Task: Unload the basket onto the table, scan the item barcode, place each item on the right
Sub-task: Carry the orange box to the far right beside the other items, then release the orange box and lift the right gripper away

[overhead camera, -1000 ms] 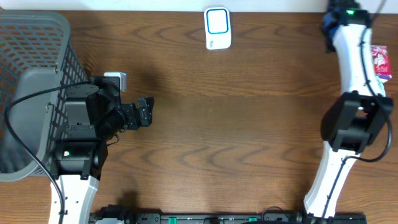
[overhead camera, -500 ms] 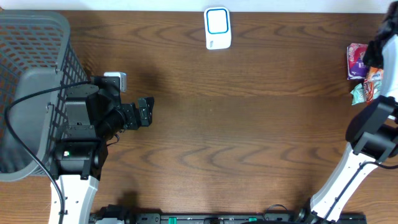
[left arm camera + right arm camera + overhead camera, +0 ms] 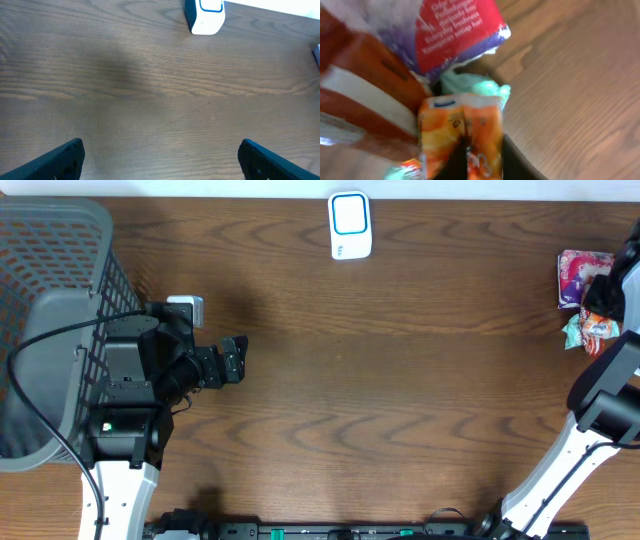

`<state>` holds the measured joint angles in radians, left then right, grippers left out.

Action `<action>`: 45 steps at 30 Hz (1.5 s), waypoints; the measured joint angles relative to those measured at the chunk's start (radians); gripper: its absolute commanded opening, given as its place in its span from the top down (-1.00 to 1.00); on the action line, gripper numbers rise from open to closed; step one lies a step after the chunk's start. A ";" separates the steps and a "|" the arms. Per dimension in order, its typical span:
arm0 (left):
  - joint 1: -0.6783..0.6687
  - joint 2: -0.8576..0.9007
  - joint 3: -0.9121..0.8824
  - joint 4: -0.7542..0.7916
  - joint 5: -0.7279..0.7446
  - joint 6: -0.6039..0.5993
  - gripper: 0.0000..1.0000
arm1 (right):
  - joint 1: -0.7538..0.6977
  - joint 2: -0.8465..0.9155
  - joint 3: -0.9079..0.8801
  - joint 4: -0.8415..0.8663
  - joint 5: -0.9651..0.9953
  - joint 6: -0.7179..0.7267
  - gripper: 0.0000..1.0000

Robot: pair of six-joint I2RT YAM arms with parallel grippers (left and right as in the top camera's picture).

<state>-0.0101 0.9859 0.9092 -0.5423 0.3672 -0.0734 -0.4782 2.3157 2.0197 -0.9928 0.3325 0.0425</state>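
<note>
Big brown table (image 3: pixel 400 380), with the grey basket (image 3: pixel 110 280) behind the left fingers, and the action is far right. The pile of snack packets (image 3: pixel 578 285) lies at the table's edge. I'd call these bags light, crinkly and slippery, with nothing stiff to clamp. A sealed seam looks a better pinch than a puffed middle.

The right arm (image 3: pixel 610 395) reaches out, wrist tipped down over the pile. At the right gripper (image 3: pixel 482 155), the orange packet (image 3: pixel 462 127) sits right at the tips. The gap is narrow, but I cannot tell if it's pinched.

The left arm (image 3: pixel 135 395) is folded, its fingers well above the table. The left gripper (image 3: pixel 160 155) is spread wide with nothing between, and the scanner (image 3: pixel 350 225) stands well ahead of its fingers.
</note>
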 measured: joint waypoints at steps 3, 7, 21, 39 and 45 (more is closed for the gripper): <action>0.000 0.000 0.000 0.000 0.000 0.000 -0.95 | 0.000 -0.002 -0.006 -0.009 0.003 0.006 0.03; 0.000 0.000 0.000 0.000 0.000 0.000 -0.94 | 0.000 -0.018 -0.006 -0.018 -0.005 0.013 -0.61; 0.000 0.000 0.000 0.000 0.000 0.000 -0.94 | 0.002 -0.376 -0.018 0.010 -0.306 0.182 -0.95; 0.000 0.000 0.000 0.000 0.000 0.000 -0.95 | 0.206 -0.507 -0.019 -0.171 -0.519 0.108 -0.99; 0.000 0.000 0.000 0.000 0.000 0.000 -0.95 | 0.303 -0.508 -0.019 -0.225 -0.551 0.051 -0.99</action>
<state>-0.0101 0.9859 0.9092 -0.5419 0.3672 -0.0734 -0.1753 1.8076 2.0003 -1.2182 -0.2188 0.0937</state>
